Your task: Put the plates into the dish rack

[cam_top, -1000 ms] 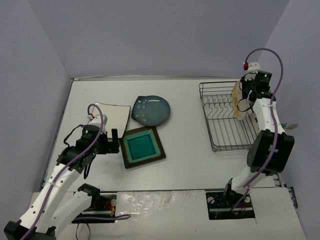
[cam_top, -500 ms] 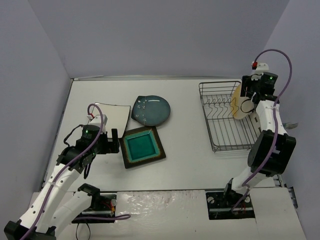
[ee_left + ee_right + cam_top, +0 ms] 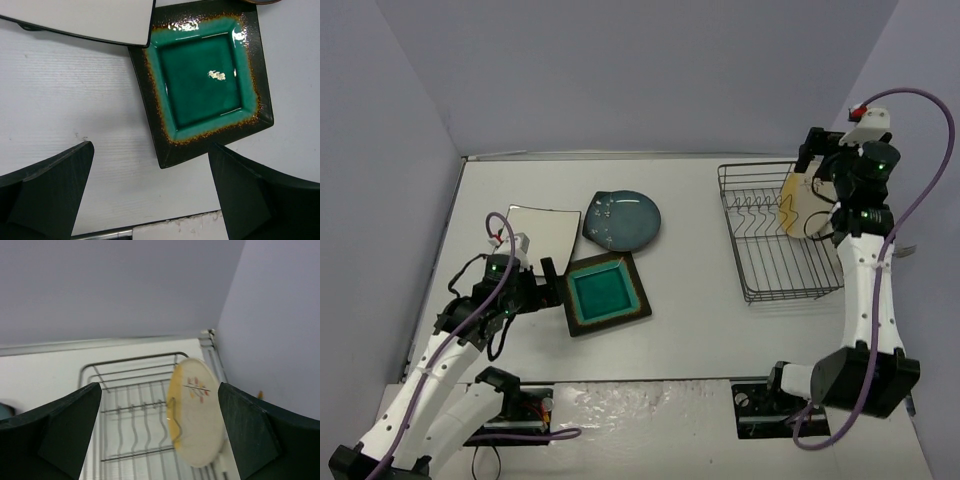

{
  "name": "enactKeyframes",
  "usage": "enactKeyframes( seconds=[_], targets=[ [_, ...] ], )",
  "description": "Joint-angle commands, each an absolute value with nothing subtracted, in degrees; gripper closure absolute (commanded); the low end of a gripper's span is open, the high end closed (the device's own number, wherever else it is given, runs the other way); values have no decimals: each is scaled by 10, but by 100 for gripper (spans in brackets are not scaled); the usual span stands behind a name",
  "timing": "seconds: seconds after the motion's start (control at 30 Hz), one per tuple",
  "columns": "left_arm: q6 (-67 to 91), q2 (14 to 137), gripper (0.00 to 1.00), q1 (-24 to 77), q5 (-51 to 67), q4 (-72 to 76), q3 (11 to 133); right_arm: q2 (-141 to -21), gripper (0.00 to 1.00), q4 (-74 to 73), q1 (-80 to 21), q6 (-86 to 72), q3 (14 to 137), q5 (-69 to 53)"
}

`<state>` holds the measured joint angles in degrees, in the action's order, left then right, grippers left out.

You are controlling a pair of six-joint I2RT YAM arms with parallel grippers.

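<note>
The round cream-and-yellow plate [image 3: 798, 208] [image 3: 197, 412] stands on edge at the far right of the black wire dish rack [image 3: 768, 262] [image 3: 131, 407]. My right gripper [image 3: 823, 165] [image 3: 159, 387] hangs open above it, touching nothing. The black square plate with a teal centre [image 3: 605, 293] [image 3: 205, 85] lies flat on the table. Behind it lie the white square plate [image 3: 542, 232] [image 3: 85, 17] and the teal-blue plate [image 3: 623, 220]. My left gripper [image 3: 548, 280] [image 3: 150, 146] is open and low, with the black plate's near corner just ahead of its fingers.
The three flat plates crowd together, with the white plate's corner over the black one's edge. Most of the rack's prong rows [image 3: 752, 215] stand bare. Grey walls close the table at the back and sides, and the rack sits near the right wall.
My right gripper has opened, let go of the cream-and-yellow plate and lifted up and away. The plate stays upright in the rack. The left arm has barely moved.
</note>
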<state>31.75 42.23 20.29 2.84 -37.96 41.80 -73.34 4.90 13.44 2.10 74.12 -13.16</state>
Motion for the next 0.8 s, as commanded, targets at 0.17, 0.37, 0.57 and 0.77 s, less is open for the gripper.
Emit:
enactKeyframes(
  seconds=[0.17, 0.37, 0.57, 0.77],
  targets=[
    [423, 404, 3, 204, 60, -293, 338, -615, 0, 124, -141, -181, 578, -263],
    [455, 400, 3, 202, 66, -242, 290, -602, 0, 230, -283, -282, 431, -244],
    [480, 409, 3, 202, 78, -197, 260, -651, 0, 288, -339, -333, 361, -240],
    [474, 427, 4, 202, 72, -206, 266, -740, 0, 371, -347, -358, 332, -264]
  ],
)
